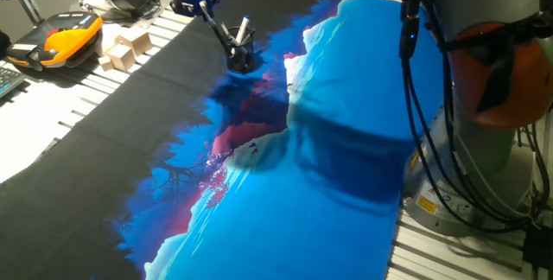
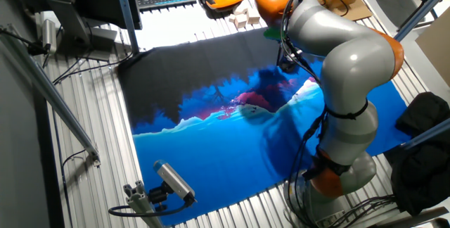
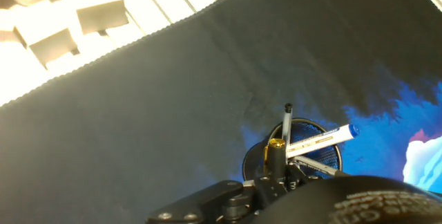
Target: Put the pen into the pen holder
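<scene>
Pincer: the pincer (image 1: 191,11) is at the far part of the cloth, reaching down from the blue-lit hand, above the black cup. It is closed narrow on the pen, as the hand view shows.
Pen: the pen (image 3: 284,128) is thin and dark, with a brass-coloured ring at the lower part. It stands nearly upright, tilted a little, and its tip points away from the camera, over the edge of the cup.
Pen holder: the pen holder (image 1: 243,60) is a low round black cup on the dark part of the cloth, directly under the fingers. In the hand view its inside (image 3: 324,156) looks dark blue.
Whitish pen: a thicker whitish pen (image 3: 319,138) with a blue cap lies slanted across the mouth of the cup. In one fixed view its end (image 1: 243,28) sticks up from the cup.
Cloth: a cloth (image 1: 346,185) with black, blue and pink print covers the worktop (image 2: 91,172).
Wooden blocks: pale wooden blocks (image 1: 125,48) are on the bare slats, well apart from the cup.
Orange device: an orange and black handheld unit (image 1: 62,38) lies just beside the blocks.
Arm: the grey arm (image 2: 348,66) with orange joints hides the cup in the other fixed view.
</scene>
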Robot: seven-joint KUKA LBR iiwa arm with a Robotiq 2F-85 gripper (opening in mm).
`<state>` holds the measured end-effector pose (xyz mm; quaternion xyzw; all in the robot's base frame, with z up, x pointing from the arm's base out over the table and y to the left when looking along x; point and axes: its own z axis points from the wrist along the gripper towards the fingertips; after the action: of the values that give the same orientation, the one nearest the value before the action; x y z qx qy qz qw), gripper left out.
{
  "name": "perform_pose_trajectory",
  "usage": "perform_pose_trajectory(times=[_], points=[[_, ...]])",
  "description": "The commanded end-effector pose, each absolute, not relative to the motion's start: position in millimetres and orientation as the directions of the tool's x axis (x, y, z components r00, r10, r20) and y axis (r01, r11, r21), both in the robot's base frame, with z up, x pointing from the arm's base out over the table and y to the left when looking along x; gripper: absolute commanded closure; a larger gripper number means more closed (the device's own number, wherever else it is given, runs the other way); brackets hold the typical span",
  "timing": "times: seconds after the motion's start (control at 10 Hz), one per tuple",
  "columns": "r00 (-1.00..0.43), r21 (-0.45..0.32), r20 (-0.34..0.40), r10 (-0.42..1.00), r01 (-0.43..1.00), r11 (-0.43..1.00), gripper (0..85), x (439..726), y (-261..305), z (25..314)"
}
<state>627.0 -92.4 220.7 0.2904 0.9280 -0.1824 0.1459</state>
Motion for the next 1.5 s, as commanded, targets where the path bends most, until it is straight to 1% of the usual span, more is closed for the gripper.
perform_pose_trajectory(times=[0.0, 0.3, 0.5, 0.8, 1.1, 1.4], points=[[-0.781, -0.258, -0.385, 0.491, 0.602, 0.756, 85.0, 626.9, -92.6, 220.8], [-0.804, -0.240, -0.377, 0.460, 0.565, 0.790, 85.0, 626.9, -92.6, 220.8], [-0.817, -0.237, -0.379, 0.435, 0.540, 0.808, 85.0, 633.5, -108.8, 225.4], [-0.814, -0.234, -0.378, 0.441, 0.545, 0.805, 85.0, 639.8, -126.8, 229.5], [-0.811, -0.214, -0.371, 0.453, 0.549, 0.808, 85.0, 644.0, -145.1, 236.0], [-0.803, -0.210, -0.370, 0.468, 0.563, 0.800, 85.0, 647.7, -149.9, 236.0]])
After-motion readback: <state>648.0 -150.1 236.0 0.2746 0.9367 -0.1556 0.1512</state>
